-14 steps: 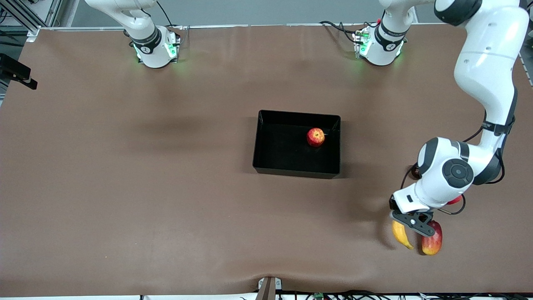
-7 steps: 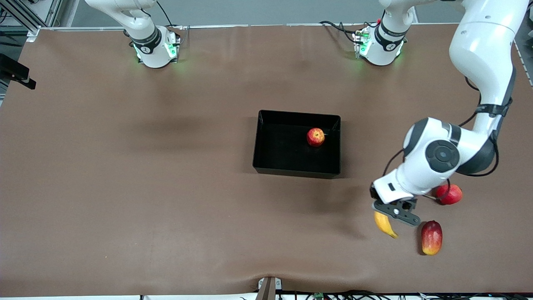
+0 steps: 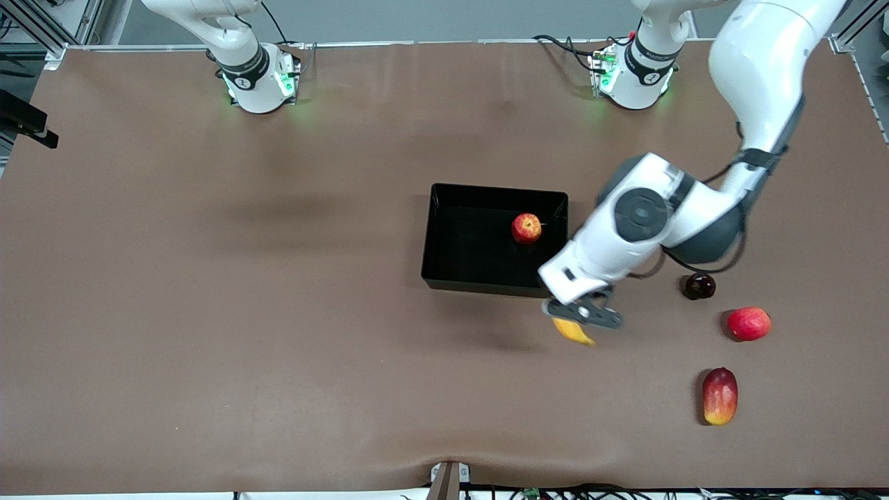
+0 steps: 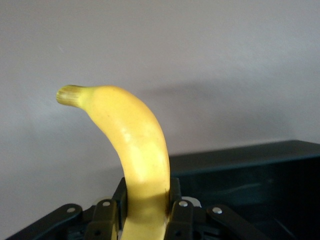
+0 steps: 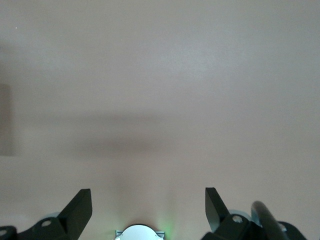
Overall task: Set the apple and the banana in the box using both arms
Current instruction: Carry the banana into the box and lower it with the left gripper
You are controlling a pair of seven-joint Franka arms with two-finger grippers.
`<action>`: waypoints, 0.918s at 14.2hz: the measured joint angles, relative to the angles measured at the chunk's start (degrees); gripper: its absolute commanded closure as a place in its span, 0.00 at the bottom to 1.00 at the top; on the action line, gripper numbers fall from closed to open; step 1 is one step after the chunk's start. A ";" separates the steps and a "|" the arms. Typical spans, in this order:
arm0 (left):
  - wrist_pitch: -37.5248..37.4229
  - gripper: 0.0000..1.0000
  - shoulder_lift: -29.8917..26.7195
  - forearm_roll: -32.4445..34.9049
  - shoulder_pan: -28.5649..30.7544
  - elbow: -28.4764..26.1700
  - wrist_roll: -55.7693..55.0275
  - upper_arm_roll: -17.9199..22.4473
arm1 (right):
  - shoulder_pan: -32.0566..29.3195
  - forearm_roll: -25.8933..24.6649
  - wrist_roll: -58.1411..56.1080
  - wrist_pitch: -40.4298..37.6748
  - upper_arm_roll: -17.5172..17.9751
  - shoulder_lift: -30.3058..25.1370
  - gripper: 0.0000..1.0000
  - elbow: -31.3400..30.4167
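Gripping the banana [image 4: 135,150] between my left gripper [image 3: 582,316] fingers [image 4: 106,220], I hold it up in the air over the brown table [image 3: 278,312], just beside the box [image 3: 444,278] at the corner nearest the front camera on the left arm's end. The banana's stem end sticks out past my clamped fingers. The apple [image 3: 526,228] sits inside the box, near the wall toward the left arm's end. My right gripper [image 5: 147,210] waits with its fingers spread wide, holding nothing. On the table toward the left arm's end lie a small dark fruit [image 3: 698,285], a plain red round fruit [image 3: 749,323] and a long red-and-yellow fruit [image 3: 719,396], each apart from the others.
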 measured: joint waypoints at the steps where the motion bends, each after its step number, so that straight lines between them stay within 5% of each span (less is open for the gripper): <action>1: -0.25 1.00 -0.26 0.01 -0.29 -1.24 -2.81 -1.29 | -0.11 0.00 0.00 -0.03 0.00 0.00 0.00 -0.01; 5: 0.41 1.00 -1.82 0.34 -1.85 -6.47 -12.62 -4.53 | -0.21 0.00 0.00 -0.04 0.00 0.00 0.00 -0.01; 13: 6.13 1.00 -1.03 7.82 -10.01 -11.42 -24.50 -4.54 | -0.25 0.00 0.00 -0.08 -0.01 0.00 0.00 -0.02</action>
